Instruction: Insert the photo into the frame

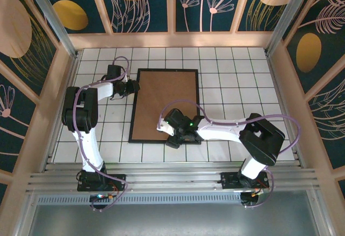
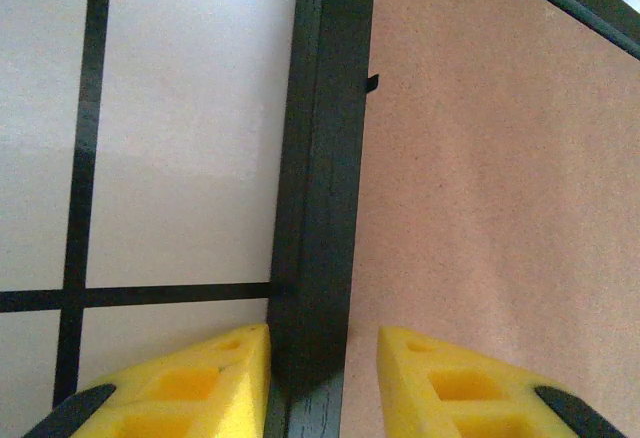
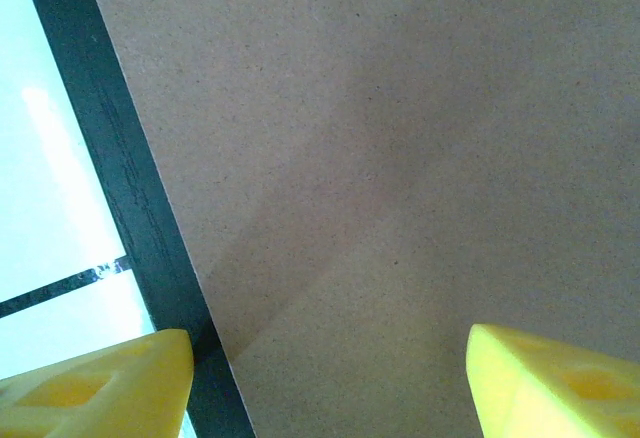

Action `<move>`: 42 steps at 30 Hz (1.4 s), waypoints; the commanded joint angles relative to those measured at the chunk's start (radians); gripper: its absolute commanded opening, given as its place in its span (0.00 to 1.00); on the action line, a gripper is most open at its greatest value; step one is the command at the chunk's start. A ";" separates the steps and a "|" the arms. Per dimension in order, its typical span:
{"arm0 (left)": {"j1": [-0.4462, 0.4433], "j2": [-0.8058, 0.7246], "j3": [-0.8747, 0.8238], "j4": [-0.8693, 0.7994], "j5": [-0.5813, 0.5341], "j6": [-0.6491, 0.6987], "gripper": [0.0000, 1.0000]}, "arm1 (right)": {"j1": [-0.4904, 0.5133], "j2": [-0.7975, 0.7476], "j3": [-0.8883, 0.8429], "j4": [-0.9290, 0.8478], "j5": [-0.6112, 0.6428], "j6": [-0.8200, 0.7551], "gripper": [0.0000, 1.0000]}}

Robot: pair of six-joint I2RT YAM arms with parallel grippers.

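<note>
Top external: the frame (image 1: 167,70) holds a brown backing board (image 1: 164,101), seemingly flush.

From above, my cell is lit brightly and evenly, and my arms throw only soft shadows on the table (image 1: 226,63). In my right wrist view the white tile (image 3: 40,208) at 9 o'clock is burnt out by glare, and a faint diagonal shadow crosses the backing board (image 3: 400,108). My left wrist view is dimmer and greyish, with the fingertips (image 2: 200,378) at 6 o'clock slightly soft.

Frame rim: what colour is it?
The frame rim is black, clearest in the left wrist view, next to the brown backing board.
</note>
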 commanded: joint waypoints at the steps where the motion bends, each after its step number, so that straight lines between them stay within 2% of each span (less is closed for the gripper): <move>1: 0.004 0.018 0.022 -0.020 0.027 0.012 0.35 | -0.008 0.015 0.030 0.000 0.054 -0.011 0.72; 20: 0.003 0.016 0.020 -0.023 0.035 0.014 0.37 | -0.014 0.015 0.029 0.027 0.087 -0.004 0.69; 24: 0.004 0.008 0.023 -0.021 0.036 0.009 0.40 | -0.029 -0.021 0.026 0.028 0.049 0.023 0.69; 27: 0.004 -0.005 0.024 -0.016 0.034 0.002 0.46 | -0.062 -0.083 0.019 0.044 -0.014 0.070 0.69; 34: 0.005 -0.091 -0.031 0.047 -0.037 -0.040 0.60 | -0.239 -0.239 -0.027 0.165 -0.213 0.267 0.76; 39: 0.007 -0.184 -0.115 0.101 -0.071 -0.072 0.62 | -0.473 -0.270 -0.046 0.213 -0.293 0.488 0.78; 42: 0.009 -0.211 -0.139 0.097 -0.070 -0.066 0.59 | -0.626 -0.250 -0.058 0.240 -0.359 0.639 0.78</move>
